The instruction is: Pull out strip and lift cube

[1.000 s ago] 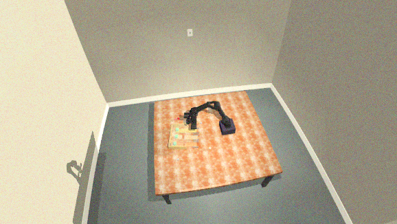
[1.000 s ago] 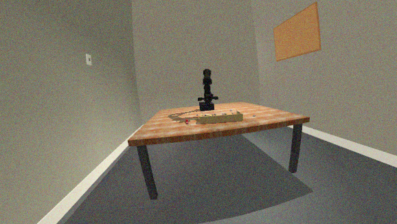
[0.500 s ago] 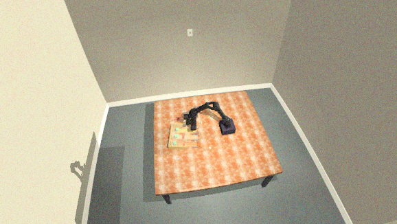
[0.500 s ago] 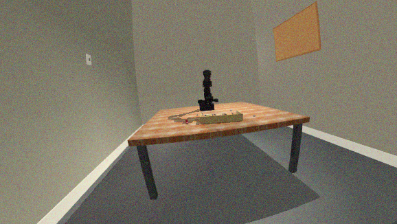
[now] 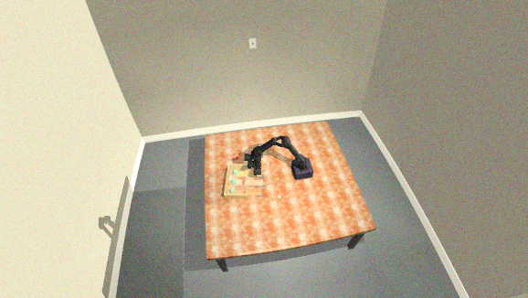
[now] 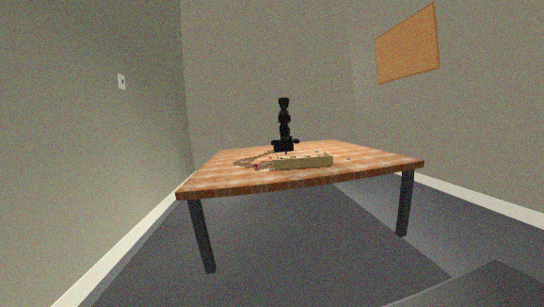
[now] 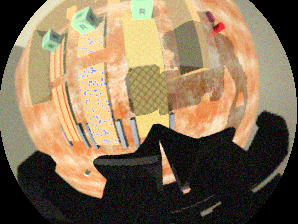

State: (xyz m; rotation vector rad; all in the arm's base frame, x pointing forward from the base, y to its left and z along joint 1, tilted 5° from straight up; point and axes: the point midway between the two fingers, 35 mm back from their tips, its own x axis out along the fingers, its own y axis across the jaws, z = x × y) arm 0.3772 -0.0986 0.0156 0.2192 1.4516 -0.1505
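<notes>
A flat wooden tray [image 5: 227,194] [image 6: 301,164] holds three strips side by side, each with a green cube at its far end. In the wrist view the cubes [image 7: 51,40] [image 7: 84,20] [image 7: 140,6] sit at the top. The right-hand yellow strip [image 7: 143,46] has a shadow across its crosshatch pattern. A blue-dotted strip [image 7: 93,96] lies to its left. My gripper [image 7: 156,127] [image 5: 257,173] [image 6: 282,150] is shut, with its tips down at the near edge of the yellow strip. I can read an R on the right-hand cube.
A small red piece [image 5: 236,158] [image 6: 255,166] [image 7: 217,27] lies on the table beyond the tray's corner. The arm's base [image 5: 301,171] stands to the right of the tray on the orange table [image 5: 297,215].
</notes>
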